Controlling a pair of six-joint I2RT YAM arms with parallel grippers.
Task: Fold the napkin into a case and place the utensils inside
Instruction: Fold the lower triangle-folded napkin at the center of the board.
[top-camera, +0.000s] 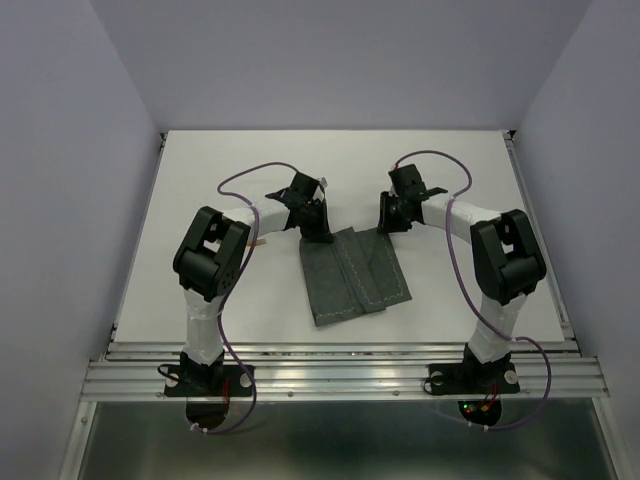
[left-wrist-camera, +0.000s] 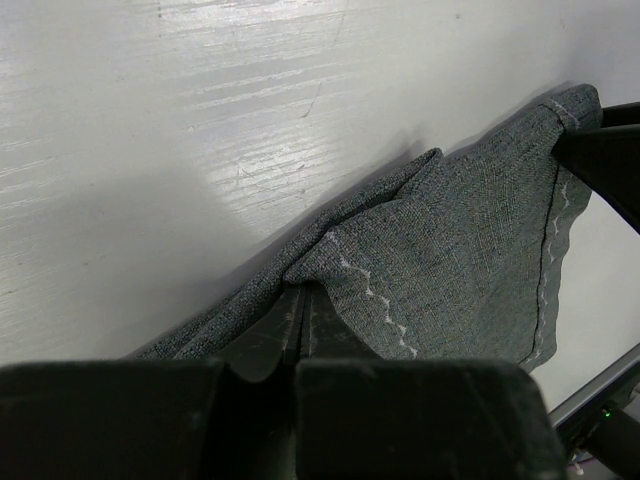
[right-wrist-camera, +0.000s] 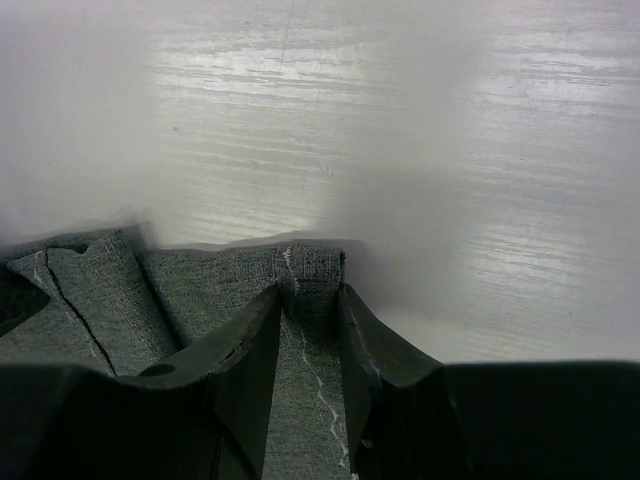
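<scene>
Tight-closed left fingers (left-wrist-camera: 262, 340) pinch the napkin, and narrowly parted right fingers (right-wrist-camera: 250, 350) are closing on its edge

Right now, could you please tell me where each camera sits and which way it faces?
Top external: above and behind, looking down at the table; left arm and right arm show.
Left wrist: on that wrist, looks along the left gripper, shut on the napkin.
Right wrist: likewise, along the right gripper, still closing on it.
Shared: all three show the napkin.
</scene>
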